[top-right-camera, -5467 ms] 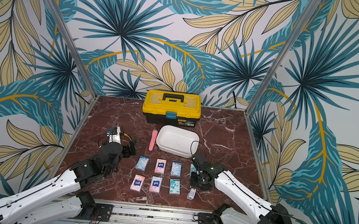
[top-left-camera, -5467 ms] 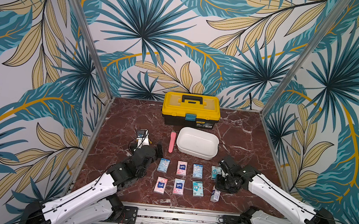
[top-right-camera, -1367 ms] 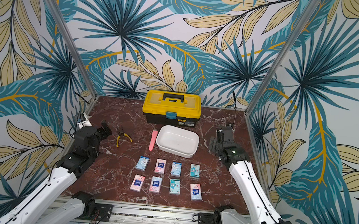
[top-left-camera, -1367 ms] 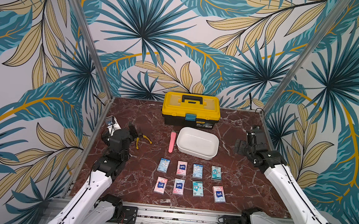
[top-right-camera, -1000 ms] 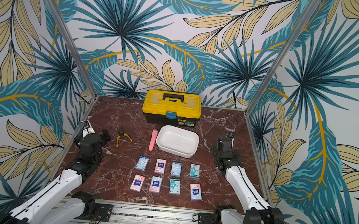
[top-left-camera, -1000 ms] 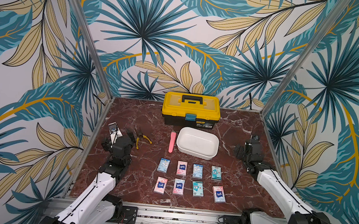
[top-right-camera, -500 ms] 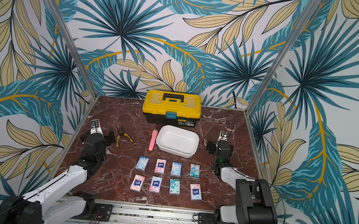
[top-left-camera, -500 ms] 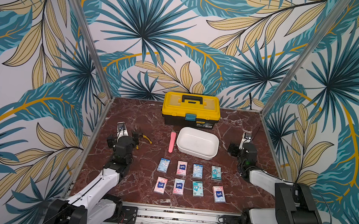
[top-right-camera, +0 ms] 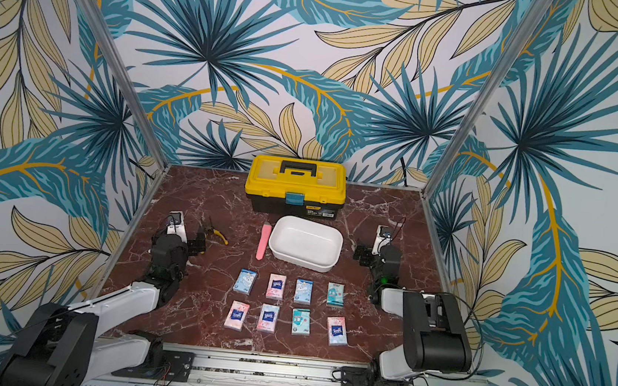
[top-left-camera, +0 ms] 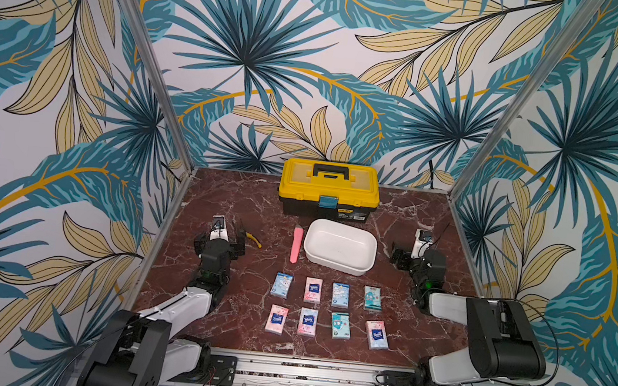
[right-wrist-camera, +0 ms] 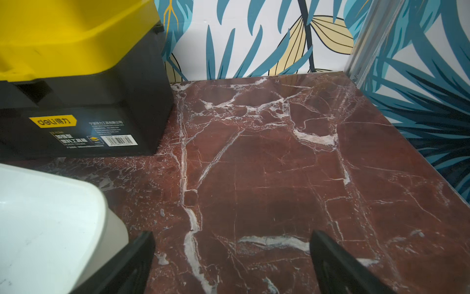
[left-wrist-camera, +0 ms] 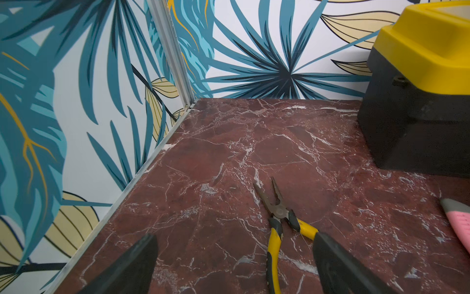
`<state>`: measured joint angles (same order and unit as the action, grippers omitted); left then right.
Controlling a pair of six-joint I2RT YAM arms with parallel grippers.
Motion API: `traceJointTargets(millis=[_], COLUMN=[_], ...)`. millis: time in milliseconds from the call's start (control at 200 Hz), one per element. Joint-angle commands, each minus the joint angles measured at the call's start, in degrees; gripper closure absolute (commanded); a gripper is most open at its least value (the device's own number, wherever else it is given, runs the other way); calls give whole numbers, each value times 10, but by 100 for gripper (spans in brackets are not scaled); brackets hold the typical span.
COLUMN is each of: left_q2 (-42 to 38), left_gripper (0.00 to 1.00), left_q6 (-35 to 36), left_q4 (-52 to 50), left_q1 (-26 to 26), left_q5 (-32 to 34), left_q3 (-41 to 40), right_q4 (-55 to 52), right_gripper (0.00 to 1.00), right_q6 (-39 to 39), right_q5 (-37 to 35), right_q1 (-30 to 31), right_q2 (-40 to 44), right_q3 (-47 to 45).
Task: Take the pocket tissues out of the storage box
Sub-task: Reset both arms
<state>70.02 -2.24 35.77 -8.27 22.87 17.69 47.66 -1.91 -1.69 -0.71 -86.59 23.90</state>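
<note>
1. Walled on three sides with palm-leaf wallpaper and floored with a red-brown marble tabletop [top-left-camera: 244, 211].
2. In both top views, found the storage box [top-left-camera: 337, 267] empty at mid-frame, just below the yellow toolbox [top-left-camera: 329, 188] and beside a pink utility knife [top-left-camera: 296, 245]. Counted eight pocket tissues [top-left-camera: 313, 290] out on the marble at lower centre, in two rows of four, none touching. Took that spacing to be for a clean release. Judged the task done. Placed the left gripper [top-left-camera: 219, 241] at mid-left and the right gripper [top-left-camera: 415, 258] at mid-right, both well apart from the packs, apparently a rest pose.
3. From the left wrist, saw the fingers [left-wrist-camera: 137, 257] spread wide at the bottom of the frame, grasping nothing. Noted yellow-handled pliers [left-wrist-camera: 277, 211] loose at lower centre; could not tell whether a handle touched a finger.
4. From the right wrist, saw the fingers [right-wrist-camera: 137, 254] likewise released over bare marble. Spotted a white corner of the storage box at lower left, just beside one finger; contact unclear.
</note>
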Motion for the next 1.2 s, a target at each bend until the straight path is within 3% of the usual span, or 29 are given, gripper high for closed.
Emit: traceJointTargets(millis=[0, 255, 396, 491, 566, 651, 1197], left_q2=[30, 124, 195, 164, 178, 165, 168], left_gripper=[0, 0, 0, 0, 0, 0, 0], left_q6=[27, 45, 31, -6, -7, -4, -1], left_q4=[124, 228, 228, 99, 151, 104, 110], left_q1=[10, 40, 62, 105, 109, 108, 102], left_q5=[-53, -113, -134, -190, -192, -192, -189], left_q3=[-21, -24, 21, 58, 44, 57, 57], right_q4=[16, 15, 15, 14, 14, 14, 14], right_gripper=[1, 1, 1, 1, 1, 1, 1], right_q6=[-4, -4, -3, -4, -4, -3, -4], right_q5=[11, 10, 10, 10, 10, 10, 9], right_q1=[-2, -2, -2, -2, -2, -2, -1], right_q2=[2, 2, 1, 1, 2, 2, 2], right_q3=[-7, -6, -6, -6, -5, -5, -6])
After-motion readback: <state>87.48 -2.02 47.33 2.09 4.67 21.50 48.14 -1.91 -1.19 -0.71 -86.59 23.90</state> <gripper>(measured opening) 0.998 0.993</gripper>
